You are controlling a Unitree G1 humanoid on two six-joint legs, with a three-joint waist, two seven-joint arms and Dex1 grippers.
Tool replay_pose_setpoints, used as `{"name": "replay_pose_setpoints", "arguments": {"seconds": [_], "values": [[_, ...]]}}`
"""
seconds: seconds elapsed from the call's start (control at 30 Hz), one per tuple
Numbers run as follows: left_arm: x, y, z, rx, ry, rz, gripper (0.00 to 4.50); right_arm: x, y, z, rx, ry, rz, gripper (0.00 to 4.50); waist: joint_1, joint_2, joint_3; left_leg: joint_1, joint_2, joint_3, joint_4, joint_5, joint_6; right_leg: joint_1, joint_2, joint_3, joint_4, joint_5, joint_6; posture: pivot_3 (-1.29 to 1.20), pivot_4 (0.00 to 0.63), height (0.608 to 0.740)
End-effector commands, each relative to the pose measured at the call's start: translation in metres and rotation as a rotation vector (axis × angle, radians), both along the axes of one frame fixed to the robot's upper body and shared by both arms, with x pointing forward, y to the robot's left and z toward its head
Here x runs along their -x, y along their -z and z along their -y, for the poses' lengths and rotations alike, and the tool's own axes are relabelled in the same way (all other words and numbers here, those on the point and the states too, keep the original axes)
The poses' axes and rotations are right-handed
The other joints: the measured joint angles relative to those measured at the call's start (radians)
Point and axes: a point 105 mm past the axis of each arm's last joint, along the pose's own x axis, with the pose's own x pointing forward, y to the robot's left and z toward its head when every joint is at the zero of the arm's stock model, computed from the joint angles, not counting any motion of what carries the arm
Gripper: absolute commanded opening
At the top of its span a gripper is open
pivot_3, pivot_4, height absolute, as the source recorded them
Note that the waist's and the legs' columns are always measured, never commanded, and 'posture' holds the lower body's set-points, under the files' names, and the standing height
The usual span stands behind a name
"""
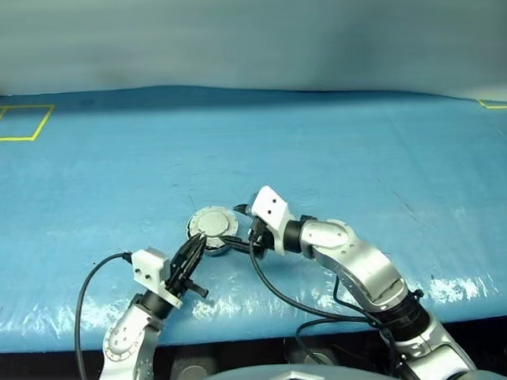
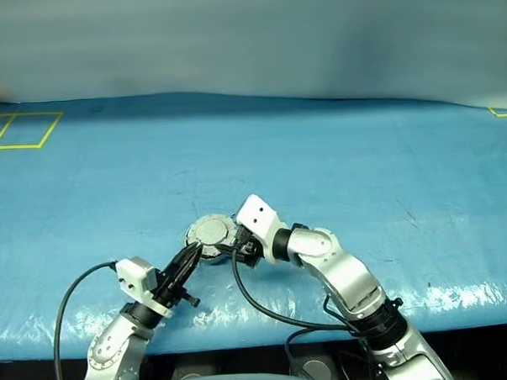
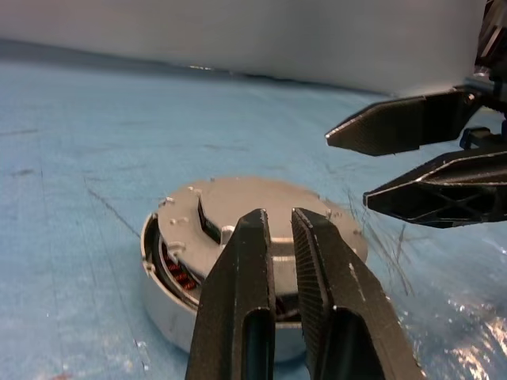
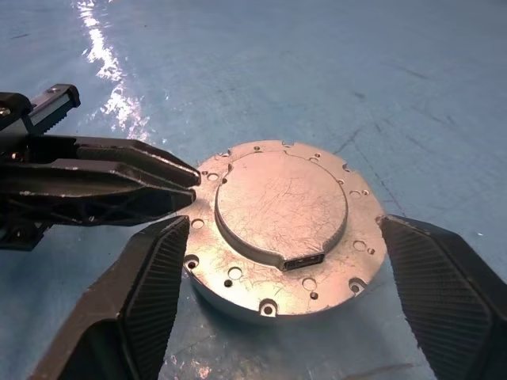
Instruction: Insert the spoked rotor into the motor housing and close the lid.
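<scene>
Blue table [image 1: 336, 153], lid [image 4: 281, 207] down on motor housing [image 3: 170, 305], copper coils in gap

No text, label, brand or number can be read anywhere. The only signs are yellow outlined rectangles [image 1: 15, 123] marked on the blue counter [image 1: 361, 152] at its far left, and a corner of another yellow outline [image 1: 498, 105] at its far right.
</scene>
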Motion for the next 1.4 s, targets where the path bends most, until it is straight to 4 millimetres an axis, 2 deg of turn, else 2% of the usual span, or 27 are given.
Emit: {"name": "replay_pose_setpoints", "arguments": {"seconds": [0.03, 0.2, 0.5, 0.7, 0.8, 0.87, 0.9, 1.2, 1.4], "values": [[0.006, 0.006, 0.0, -0.061, -0.02, 0.031, 0.47, -0.005, -0.008, -0.014, -0.018, -0.034, 0.046, 4.47, -0.003, 0.0, 0.0, 0.0, 0.0, 0.0, 0.0, 0.0, 0.0, 0.0, 0.0, 0.0, 0.0, 0.0, 0.0, 0.0, 0.15, 0.74], [0.013, 0.017, -0.002, -0.105, -0.049, 0.032, 0.47, -0.012, -0.005, -0.025, -0.029, -0.033, 0.03, 4.47, -0.005, 0.0, 0.0, 0.0, 0.0, 0.0, -0.002, 0.0, 0.0, -0.002, 0.0, 0.0, -0.001, 0.0, 0.0, 0.0, 0.15, 0.74], [0.021, 0.026, -0.011, -0.105, -0.141, 0.042, 0.47, -0.013, -0.001, -0.03, -0.027, -0.049, 0.02, 4.47, -0.006, 0.0, 0.0, -0.001, 0.0, 0.001, -0.004, 0.0, 0.0, -0.008, 0.0, 0.0, -0.001, -0.001, -0.001, 0.0, 0.15, 0.74], [0.018, 0.028, -0.011, -0.105, -0.158, 0.055, 0.47, -0.012, 0.006, -0.031, -0.015, -0.041, 0.005, 4.47, -0.006, 0.001, 0.0, -0.002, 0.0, 0.001, -0.005, 0.0, 0.0, -0.01, 0.0, 0.0, -0.001, -0.001, -0.002, 0.0, 0.15, 0.74], [0.017, 0.028, -0.011, -0.105, -0.162, 0.063, 0.47, -0.012, 0.007, -0.032, -0.015, -0.036, 0.004, 3.86, -0.006, 0.001, 0.0, -0.002, 0.0, 0.001, -0.005, 0.0, 0.0, -0.01, 0.0, 0.0, 0.0, -0.001, -0.001, 0.0, 0.15, 0.74], [0.018, 0.028, -0.011, -0.104, -0.164, 0.064, 0.47, -0.01, 0.006, -0.033, -0.023, -0.036, 0.004, 3.18, -0.006, 0.001, 0.0, -0.002, 0.0, 0.001, -0.005, 0.0, 0.0, -0.01, 0.0, 0.0, 0.0, -0.001, -0.001, 0.0, 0.15, 0.74], [0.018, 0.028, -0.01, -0.1, -0.164, 0.064, 0.47, -0.009, 0.006, -0.034, -0.028, -0.037, 0.003, 3.02, -0.006, 0.001, 0.0, -0.002, 0.0, 0.001, -0.005, 0.0, 0.0, -0.01, 0.0, 0.0, 0.0, -0.001, -0.002, 0.0, 0.15, 0.74], [0.019, 0.028, -0.01, -0.097, -0.166, 0.062, 0.47, -0.001, -0.005, -0.041, -0.045, -0.027, 0.035, 3.02, -0.007, 0.001, 0.0, -0.002, 0.0, 0.001, -0.006, 0.0, 0.0, -0.011, 0.0, 0.0, 0.0, -0.001, -0.002, 0.0, 0.15, 0.74], [0.018, 0.028, -0.011, -0.092, -0.174, 0.064, 0.47, -0.003, 0.005, -0.043, 0.017, 0.016, 0.059, 3.02, -0.007, 0.001, 0.0, -0.002, 0.0, 0.001, -0.006, 0.0, 0.0, -0.011, 0.0, 0.0, 0.0, -0.001, -0.002, 0.0, 0.15, 0.74]]}}
